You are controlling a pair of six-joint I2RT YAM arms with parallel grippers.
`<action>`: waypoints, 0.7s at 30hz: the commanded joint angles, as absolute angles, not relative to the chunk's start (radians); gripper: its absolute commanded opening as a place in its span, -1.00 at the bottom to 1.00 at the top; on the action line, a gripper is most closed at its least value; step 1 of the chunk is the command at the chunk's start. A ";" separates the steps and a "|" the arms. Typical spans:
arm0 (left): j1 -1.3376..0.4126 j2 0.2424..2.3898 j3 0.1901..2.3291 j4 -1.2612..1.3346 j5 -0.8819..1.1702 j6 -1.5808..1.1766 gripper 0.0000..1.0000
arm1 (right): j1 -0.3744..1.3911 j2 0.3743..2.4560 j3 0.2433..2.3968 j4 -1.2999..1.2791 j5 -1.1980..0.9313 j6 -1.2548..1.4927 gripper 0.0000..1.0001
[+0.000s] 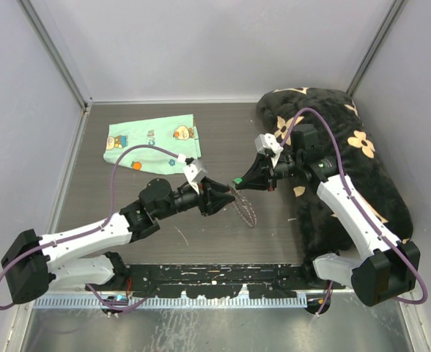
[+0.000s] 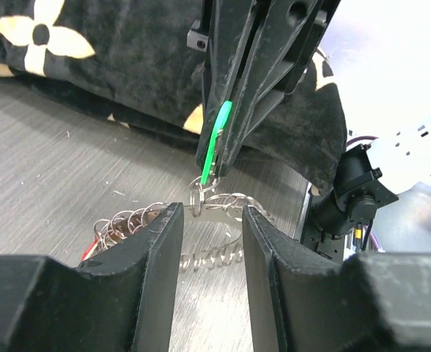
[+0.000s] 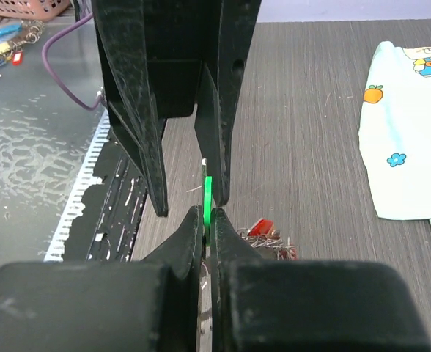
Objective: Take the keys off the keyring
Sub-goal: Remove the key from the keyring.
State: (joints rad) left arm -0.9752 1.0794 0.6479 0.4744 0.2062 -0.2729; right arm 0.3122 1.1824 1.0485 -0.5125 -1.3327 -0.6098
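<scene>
My right gripper (image 3: 207, 213) is clamped tight on the green key (image 2: 217, 139), pinching its plastic head edge-on between the fingertips. The key's metal end hooks into the ring (image 1: 243, 207) just below. The ring sits about midway between the near and far edges of the table (image 1: 127, 198), right of centre, close to the black flowered cushion (image 1: 362, 169) that runs along the right edge.

My left gripper (image 2: 210, 213) faces the right one nearly tip to tip, its jaws part open. In the left wrist view its fingers (image 2: 160, 257) straddle the ring's rim where the green key joins it. I cannot tell whether either finger touches the wire.

The other keys (image 3: 274, 246) bunch on the ring's far side, a red head (image 3: 260, 226) among them. The mint cloth (image 1: 153, 139) lies flat toward the far left corner, well apart from both grippers.
</scene>
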 commanded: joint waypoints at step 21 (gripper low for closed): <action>-0.976 1.213 0.730 0.569 0.195 -0.298 -0.42 | 0.306 1.160 1.029 -0.400 -1.408 -0.538 -0.99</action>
State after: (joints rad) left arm -0.9749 1.2175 0.6861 0.4885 0.2058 -0.2996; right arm 0.3111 1.1824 1.0271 -0.4549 -1.3602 -0.5526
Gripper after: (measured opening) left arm 0.289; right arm 0.062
